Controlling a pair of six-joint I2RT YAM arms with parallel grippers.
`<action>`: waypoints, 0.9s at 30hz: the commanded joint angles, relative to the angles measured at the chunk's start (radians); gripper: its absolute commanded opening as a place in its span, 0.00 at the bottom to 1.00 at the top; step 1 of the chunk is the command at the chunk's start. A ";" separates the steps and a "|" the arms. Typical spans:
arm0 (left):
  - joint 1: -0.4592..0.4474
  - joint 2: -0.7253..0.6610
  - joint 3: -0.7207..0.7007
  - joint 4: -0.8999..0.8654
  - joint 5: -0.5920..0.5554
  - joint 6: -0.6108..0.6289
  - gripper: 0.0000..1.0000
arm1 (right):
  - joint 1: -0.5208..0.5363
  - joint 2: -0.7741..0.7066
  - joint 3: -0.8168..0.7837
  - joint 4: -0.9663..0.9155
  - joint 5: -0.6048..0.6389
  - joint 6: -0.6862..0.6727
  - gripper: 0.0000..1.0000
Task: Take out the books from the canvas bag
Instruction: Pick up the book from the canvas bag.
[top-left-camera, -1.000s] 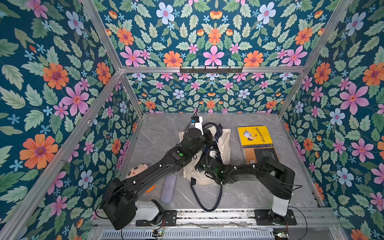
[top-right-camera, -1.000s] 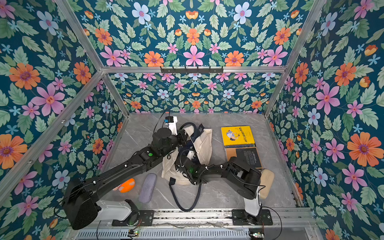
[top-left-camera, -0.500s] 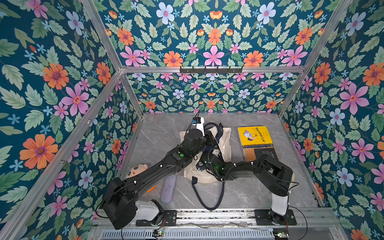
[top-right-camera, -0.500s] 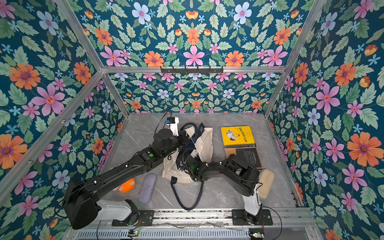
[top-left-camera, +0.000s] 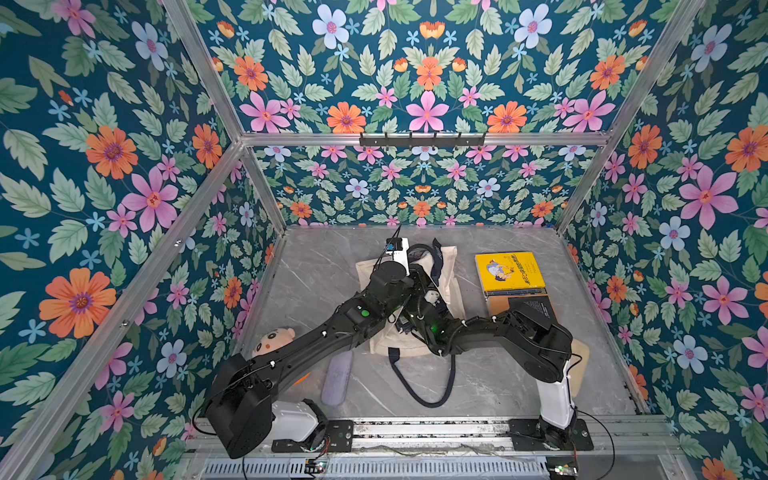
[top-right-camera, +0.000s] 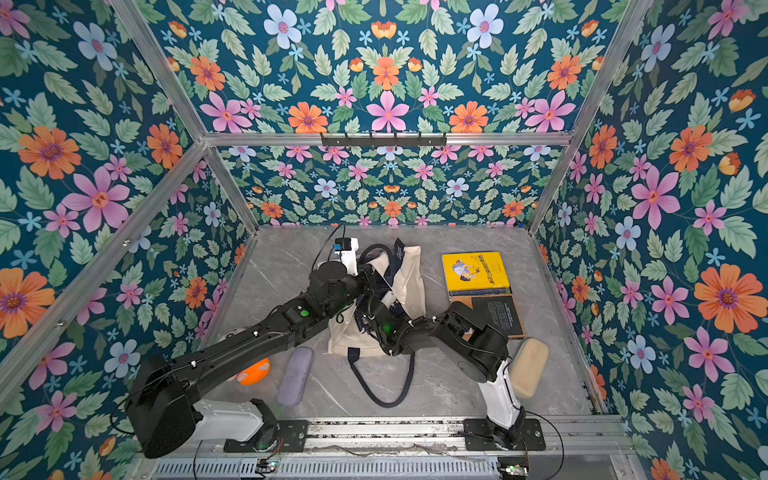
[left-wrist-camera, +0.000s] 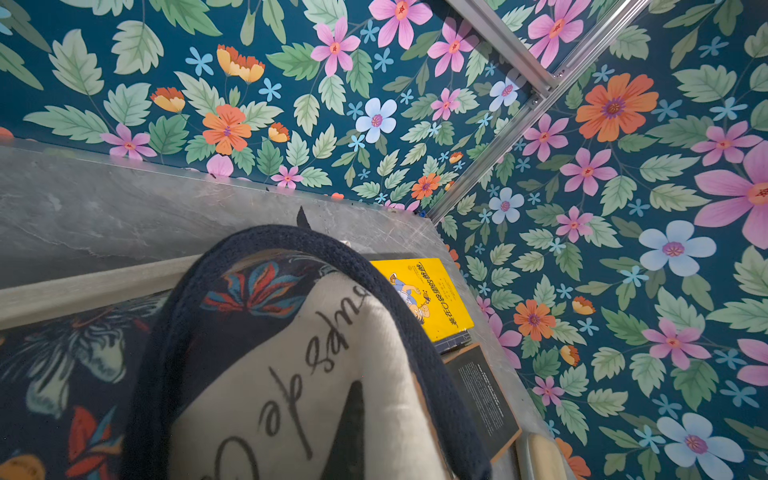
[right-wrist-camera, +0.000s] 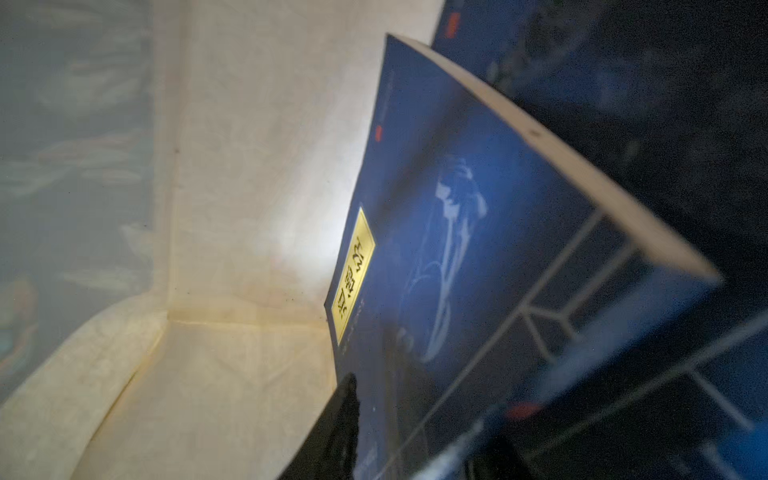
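While the left gripper (top-right-camera: 369, 271) is clamped on the upper canvas of the large cream canvas bag with navy handles (top-left-camera: 451, 266), holding that side up off the grey marble table (top-left-camera: 316, 270), the right gripper (top-right-camera: 380, 293) is down inside the bag mouth. Bag lies mid-table, one navy handle loop trailing toward the arm bases.

Right wrist view: dark navy paperback with a yellow title label (right-wrist-camera: 478, 249) sits tilted inside the bag against the cream lining, one black finger (right-wrist-camera: 338, 415) at its near edge. Other finger not visible, so can't tell whether the right jaws grip the book or are loose.

Out on the table, right of the bag: bright yellow paperback (top-left-camera: 509, 272) on top of a dark one, with a black-covered book with tan border (top-left-camera: 536, 309) just in front, partly under the right arm's elbow.

Left of the bag: lilac oblong pouch (top-left-camera: 337, 380), plush doll head (top-left-camera: 274, 338), orange ball (top-right-camera: 254, 371). Beige pad (top-right-camera: 528, 368) beside the right arm base.
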 joint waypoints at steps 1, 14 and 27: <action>-0.003 -0.010 0.002 0.126 0.017 0.009 0.00 | -0.018 0.018 0.024 0.048 0.026 -0.058 0.36; -0.003 -0.013 -0.012 0.132 -0.022 0.032 0.00 | -0.040 0.040 0.051 0.126 -0.053 -0.128 0.20; -0.003 -0.007 0.045 0.055 -0.179 0.022 0.00 | -0.039 0.015 0.025 0.134 -0.151 -0.141 0.00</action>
